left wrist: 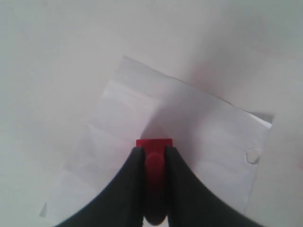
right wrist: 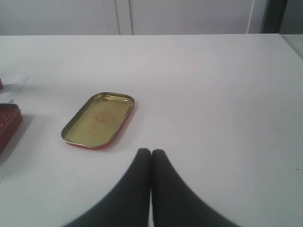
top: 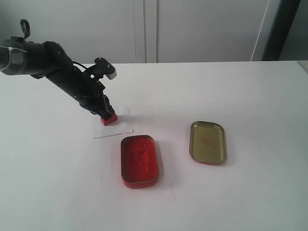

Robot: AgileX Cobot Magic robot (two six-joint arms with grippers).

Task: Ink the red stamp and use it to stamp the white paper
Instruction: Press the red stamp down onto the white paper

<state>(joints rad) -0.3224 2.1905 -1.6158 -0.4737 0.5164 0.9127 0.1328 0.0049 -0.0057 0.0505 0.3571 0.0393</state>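
Left claw (left wrist: pixel 155 158) clamped on small bright red plastic stamp's (top: pixel 109 119) knobbed handle, block pressed onto thin white paper sheet (left wrist: pixel 189 137). Right claw (right wrist: pixel 151 153) closed, empty. Judged light, rigid, best gripped by handle; paper flimsy, prone to lifting.

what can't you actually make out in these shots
- Any print under the red stamp: hidden by the stamp's own base on the white paper, in both the left wrist and exterior views.
- The stamp's handle: mostly covered by the left hand shut on it.
- The ink-pad tin: cut off by the right wrist view's edge.
- The lettering inside the open lid: too small to read.
- The right hand: outside the exterior view.
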